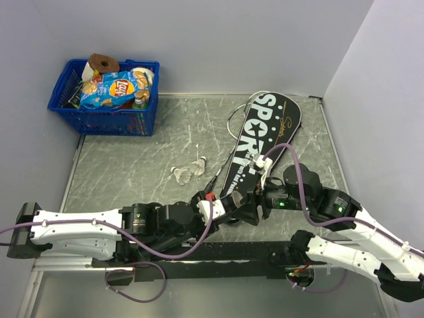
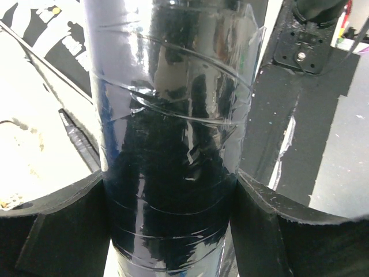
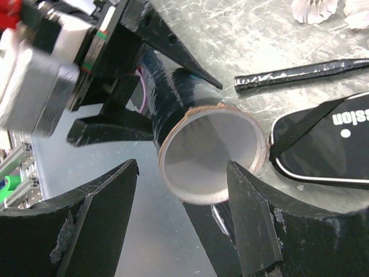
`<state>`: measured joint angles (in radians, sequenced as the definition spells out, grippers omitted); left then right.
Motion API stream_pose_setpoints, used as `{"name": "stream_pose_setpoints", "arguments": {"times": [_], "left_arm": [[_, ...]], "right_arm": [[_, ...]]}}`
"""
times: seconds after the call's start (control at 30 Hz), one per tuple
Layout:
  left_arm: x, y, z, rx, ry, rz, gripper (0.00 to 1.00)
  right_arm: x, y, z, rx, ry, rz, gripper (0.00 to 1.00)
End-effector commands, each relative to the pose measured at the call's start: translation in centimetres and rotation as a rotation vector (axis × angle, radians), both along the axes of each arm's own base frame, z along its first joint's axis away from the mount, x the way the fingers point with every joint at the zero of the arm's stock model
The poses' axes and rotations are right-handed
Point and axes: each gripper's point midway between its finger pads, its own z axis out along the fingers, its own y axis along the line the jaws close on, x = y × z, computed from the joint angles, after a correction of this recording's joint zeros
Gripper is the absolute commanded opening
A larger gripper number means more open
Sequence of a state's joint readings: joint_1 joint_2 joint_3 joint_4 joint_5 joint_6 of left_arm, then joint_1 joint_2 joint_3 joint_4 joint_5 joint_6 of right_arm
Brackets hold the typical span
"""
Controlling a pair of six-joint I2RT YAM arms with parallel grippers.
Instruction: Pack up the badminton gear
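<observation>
Near centre, we are logging the left gripper (image 2: 170, 196) clamping the long dark tube (image 2: 167, 115) across its body, one finger pressing each side, while the right gripper (image 3: 181, 167) is facing the tube's capped end with jaws standing apart, one either side of the rim. Just beyond, a black racket handle (image 3: 288, 72) is lying on the table (image 1: 132, 152) left of the black SPORT bag (image 1: 262, 142), which is stretching toward the far right. Farther out, two shuttlecocks (image 1: 197, 165) are lying mid-table and the blue basket (image 1: 106, 122) holding a crisp packet (image 1: 112, 89) is sitting in the far left corner.
</observation>
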<state>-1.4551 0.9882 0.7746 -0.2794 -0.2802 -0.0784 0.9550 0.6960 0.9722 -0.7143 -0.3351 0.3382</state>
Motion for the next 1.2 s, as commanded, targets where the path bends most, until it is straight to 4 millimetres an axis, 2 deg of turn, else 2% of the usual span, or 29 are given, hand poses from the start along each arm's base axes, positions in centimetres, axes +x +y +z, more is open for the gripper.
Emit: {"name": "stream_pose_setpoints", "arguments": {"times": [0.0,0.17,0.33,0.6,0.83,1.03,1.07,1.17], "left_arm": [[-1.1,1.1,-2.2,0.067,0.046,0.009,0.29],[-1.2,1.3,-2.3,0.082,0.034,0.014,0.3],[-1.3,1.4,-2.1,0.076,0.031,0.015,0.3],[-1.4,1.2,-2.4,0.085,0.034,0.013,0.29],[-1.5,1.0,-2.4,0.085,0.035,0.01,0.29],[-1.6,1.1,-2.1,0.072,0.037,0.006,0.29],[-1.6,1.1,-2.0,0.068,0.035,0.005,0.29],[-1.8,1.1,-2.0,0.061,0.039,-0.001,0.29]], "right_arm": [[0.6,1.3,1.5,0.057,-0.048,0.028,0.69],[0.5,1.7,1.6,0.066,-0.037,0.04,0.63],[0.1,1.8,1.8,0.084,-0.028,0.051,0.52],[-1.0,1.5,3.2,0.132,-0.029,0.089,0.44],[-1.4,1.5,3.0,0.135,-0.012,0.108,0.32],[-1.6,1.7,3.0,0.14,-0.002,0.125,0.13],[-1.8,1.8,3.1,0.145,0.0,0.136,0.06],[-2.4,1.8,3.6,0.171,0.001,0.159,0.0]]}}
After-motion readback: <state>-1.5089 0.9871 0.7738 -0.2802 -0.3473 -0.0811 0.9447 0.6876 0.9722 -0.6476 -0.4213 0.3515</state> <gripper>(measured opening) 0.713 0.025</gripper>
